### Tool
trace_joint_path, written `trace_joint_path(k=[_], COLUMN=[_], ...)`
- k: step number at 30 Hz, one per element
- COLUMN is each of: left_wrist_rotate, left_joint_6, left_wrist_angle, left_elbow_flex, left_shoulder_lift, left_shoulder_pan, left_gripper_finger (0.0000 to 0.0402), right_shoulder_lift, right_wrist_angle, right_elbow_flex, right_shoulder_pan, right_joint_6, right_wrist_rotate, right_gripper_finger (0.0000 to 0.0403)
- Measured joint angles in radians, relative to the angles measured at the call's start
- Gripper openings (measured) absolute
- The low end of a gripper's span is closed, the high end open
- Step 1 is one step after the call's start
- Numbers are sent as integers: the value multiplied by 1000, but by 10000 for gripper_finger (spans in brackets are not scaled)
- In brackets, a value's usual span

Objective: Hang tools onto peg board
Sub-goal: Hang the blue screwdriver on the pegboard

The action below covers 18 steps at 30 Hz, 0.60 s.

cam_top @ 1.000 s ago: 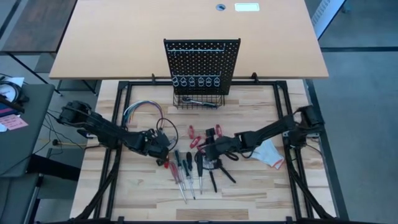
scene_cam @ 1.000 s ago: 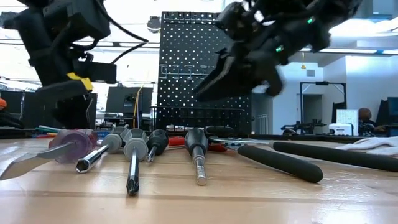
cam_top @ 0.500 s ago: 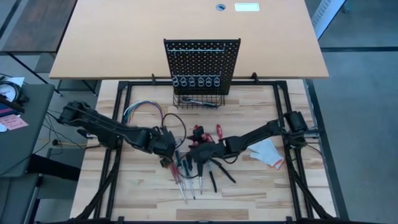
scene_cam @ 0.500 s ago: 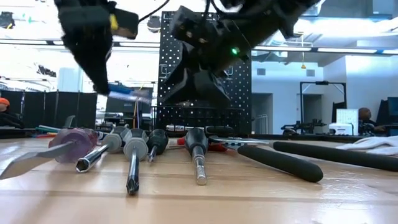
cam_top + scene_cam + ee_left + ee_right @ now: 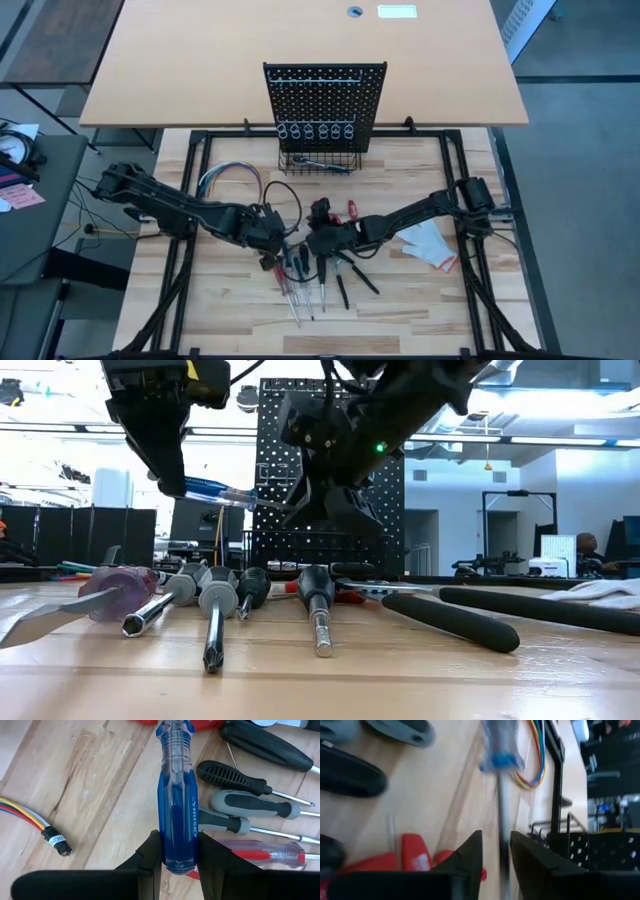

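My left gripper (image 5: 276, 236) is shut on a blue clear-handled screwdriver (image 5: 177, 795), held above the table in the low view (image 5: 215, 491). My right gripper (image 5: 314, 236) is open. Its fingers stand on either side of the screwdriver's metal shaft (image 5: 503, 820). Several other screwdrivers (image 5: 300, 280) lie flat on the wooden table, and black-handled pliers (image 5: 345, 212) lie beside them. The black peg board (image 5: 325, 100) stands upright at the far side, with silver rings and a wire basket (image 5: 320, 163) at its base. My left gripper pinches the butt end of the blue handle (image 5: 176, 857) between its two fingers. The fingers slant down from the table's left and the handle runs on ahead of them. The screwdriver is lifted clear and nearly level, its shaft pointing toward my right gripper. My right gripper has the shaft between its fingers; I cannot tell whether they touch it.
A bundle of multicoloured wires (image 5: 225, 180) lies at the left behind my left arm. A white glove (image 5: 430, 245) lies at the right under my right arm. A long black-handled tool (image 5: 450, 622) lies near the front. The black frame rails border the tabletop.
My left gripper has risen from the table and gone a little toward the right edge, lifting the blue screwdriver clear. My right gripper has gone toward the table's left edge, up to the screwdriver's shaft.
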<state>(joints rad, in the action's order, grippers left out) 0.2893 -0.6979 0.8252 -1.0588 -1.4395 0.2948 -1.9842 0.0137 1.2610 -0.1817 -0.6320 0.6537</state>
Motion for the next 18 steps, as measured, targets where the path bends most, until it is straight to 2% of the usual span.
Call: trace_joint_path(k=[6, 10, 13, 15, 18], left_wrist_rotate=[0, -2, 1, 12, 51], left_joint_6=[-4, -9, -4, 14, 43], left_wrist_angle=[0, 0, -2, -5, 9], left_elbow_flex=[0, 0, -1, -1, -1], left_shoulder_lift=[0, 0, 1, 1, 0], left_shoulder_pan=[1, 1, 3, 3, 4], left_gripper_finger=[74, 74, 76, 99, 155], right_shoulder_lift=[0, 0, 8, 14, 42], right_wrist_angle=[25, 45, 75, 106, 138], right_elbow_flex=[0, 0, 0, 0, -39], right_shoulder_pan=[17, 10, 4, 11, 26], right_joint_6=[26, 71, 145, 199, 290], right_wrist_rotate=[-1, -11, -76, -106, -118], right_gripper_finger=[68, 21, 11, 8, 6])
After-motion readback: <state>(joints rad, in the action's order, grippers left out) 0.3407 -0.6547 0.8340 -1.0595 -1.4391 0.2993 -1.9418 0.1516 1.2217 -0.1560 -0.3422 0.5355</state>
